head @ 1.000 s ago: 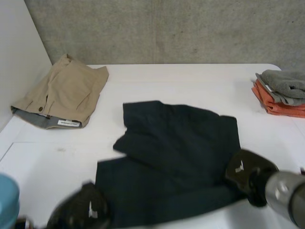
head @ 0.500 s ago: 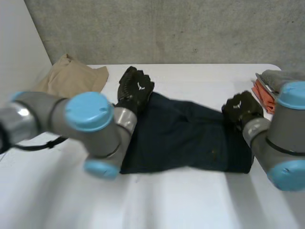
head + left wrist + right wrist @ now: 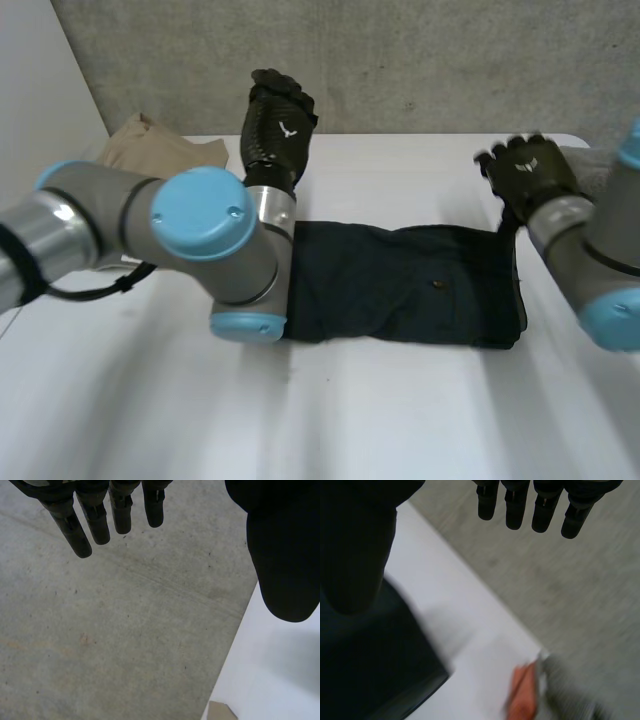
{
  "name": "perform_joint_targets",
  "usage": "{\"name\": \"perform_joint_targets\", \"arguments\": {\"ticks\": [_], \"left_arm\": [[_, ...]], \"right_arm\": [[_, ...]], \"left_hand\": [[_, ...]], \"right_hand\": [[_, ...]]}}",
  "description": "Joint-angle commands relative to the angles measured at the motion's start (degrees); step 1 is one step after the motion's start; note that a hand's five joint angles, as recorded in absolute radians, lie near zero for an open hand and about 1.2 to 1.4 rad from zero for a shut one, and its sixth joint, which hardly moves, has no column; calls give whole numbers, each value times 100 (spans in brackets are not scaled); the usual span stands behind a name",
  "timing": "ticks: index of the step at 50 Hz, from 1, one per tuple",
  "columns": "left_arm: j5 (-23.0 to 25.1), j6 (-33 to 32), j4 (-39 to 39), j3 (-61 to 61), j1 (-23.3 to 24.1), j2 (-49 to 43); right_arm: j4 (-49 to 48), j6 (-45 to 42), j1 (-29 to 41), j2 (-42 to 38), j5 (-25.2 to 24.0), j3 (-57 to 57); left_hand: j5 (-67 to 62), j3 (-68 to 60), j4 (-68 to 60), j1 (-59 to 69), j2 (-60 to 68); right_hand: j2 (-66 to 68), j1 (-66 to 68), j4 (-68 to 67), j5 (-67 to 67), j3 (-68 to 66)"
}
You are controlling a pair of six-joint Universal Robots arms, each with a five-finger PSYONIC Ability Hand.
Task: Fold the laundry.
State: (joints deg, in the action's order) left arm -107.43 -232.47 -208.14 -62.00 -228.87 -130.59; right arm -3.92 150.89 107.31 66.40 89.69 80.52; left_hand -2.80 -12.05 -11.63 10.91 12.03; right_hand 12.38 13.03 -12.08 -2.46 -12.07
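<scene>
Below my left hand (image 3: 278, 125) and right hand (image 3: 525, 170), dark garment (image 3: 400, 285) lies folded lengthwise. Both hands hang clear, fingers straight, holding nothing. Next, I'd judge: grab one end, fold across.

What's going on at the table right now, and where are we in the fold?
The dark garment lies folded into a long band in the middle of the white table. Nothing is holding it: the left robot hand and the right robot hand are both lifted clear of it, open and empty. A tan garment sits at the table's far left corner.
</scene>
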Motion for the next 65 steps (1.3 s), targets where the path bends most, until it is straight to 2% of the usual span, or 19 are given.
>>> {"name": "perform_joint_targets", "arguments": {"ticks": [1, 8, 17, 19, 20, 21, 30, 35, 39, 42, 47, 51, 56, 57, 58, 59, 62, 63, 65], "left_arm": [[20, 676, 28, -1278, 18, 895], [99, 1011, 28, -1868, 62, 1133], [125, 1020, 10, -1886, 123, 1045], [125, 1029, 10, -1886, 123, 1036], [117, 1029, 10, -1895, 132, 1036], [125, 1029, 10, -1903, 132, 1036], [117, 1037, 10, -1939, 132, 1150], [125, 1037, 28, -2079, 115, 1405], [143, 1029, 10, -2255, 88, 1659], [204, 1037, -8, -2360, 53, 1818], [222, 1090, -16, -2510, -79, 1985], [222, 1195, -16, -2632, -132, 2046], [213, 1301, -25, -2651, -149, 2125], [205, 1310, -25, -2642, -158, 2126], [204, 1319, -25, -2633, -167, 2143], [204, 1319, -34, -2615, -193, 2178], [213, 1336, -43, -2563, -281, 2240], [205, 1336, -51, -2536, -307, 2240], [205, 1380, -69, -2388, -342, 2240]], "right_arm": [[1147, 721, -368, 794, -583, 1279], [175, 951, -650, 839, -865, 2203], [-381, 1100, -650, 207, -812, 2205], [-487, 1074, -641, 40, -804, 2187], [-600, 1065, -641, -22, -786, 2178], [-662, 1065, -641, -31, -777, 2178], [-716, 645, -1009, 460, -847, 2380], [-76, -881, -1598, 1014, -874, 2407], [-47, -1849, -1608, 1234, -857, 2214], [-162, -2169, -1284, 1287, -935, 2082], [-680, -2485, 148, 1165, -1436, 1800], [-1514, -3064, 1290, 480, -2138, 1809], [-1718, -4101, 2153, -443, -2518, 1581], [-1666, -4277, 2215, -609, -2457, 1494], [-1639, -4322, 2233, -655, -2439, 1449], [-1578, -4348, 2259, -655, -2430, 1405], [-1516, -3974, 2268, -559, -2368, 1335], [-1516, -3866, 2268, -523, -2359, 1326], [-1524, -2823, 2207, -112, -2324, 1308]], "left_hand": [[280, 205, 163, -91, -203], [280, 205, 163, -91, -203], [275, 200, 159, -86, -198], [275, 200, 159, -86, -198], [275, 200, 159, -86, -198], [275, 200, 159, -86, -198], [275, 200, 159, -86, -198], [275, 200, 159, -86, -198], [275, 200, 159, -86, -198], [275, 200, 159, -86, -198], [275, 200, 159, -86, -198], [275, 200, 159, -86, -198], [275, 200, 159, -86, -198], [275, 200, 159, -86, -198], [275, 200, 159, -86, -198], [275, 200, 159, -86, -198], [275, 200, 159, -86, -198], [275, 200, 159, -86, -198], [275, 200, 159, -86, -198]], "right_hand": [[139, 74, -170, -131, -170], [475, 410, -505, -467, -506], [1684, 1619, -1715, -1676, -1716], [2942, 2877, -2973, -2935, -2974], [5814, 5749, -5844, -5806, -5845], [6752, 6687, -6783, -6744, -6783], [6762, 6697, -6792, -6754, -6793], [6762, 6697, -6792, -6754, -6793], [6762, 6697, -6792, -6754, -6793], [6762, 6697, -6792, -6754, -6793], [6762, 6697, -6792, -6754, -6793], [6762, 6697, -6792, -6754, -6793], [6762, 6697, -6792, -6754, -6793], [6601, 6536, -6632, -6593, -6632], [5367, 5302, -5398, -5359, -5398], [3157, 3092, -3187, -3149, -3188], [-238, -303, 208, 246, 207], [-238, -303, 208, 246, 207], [-238, -303, 208, 246, 207]]}}
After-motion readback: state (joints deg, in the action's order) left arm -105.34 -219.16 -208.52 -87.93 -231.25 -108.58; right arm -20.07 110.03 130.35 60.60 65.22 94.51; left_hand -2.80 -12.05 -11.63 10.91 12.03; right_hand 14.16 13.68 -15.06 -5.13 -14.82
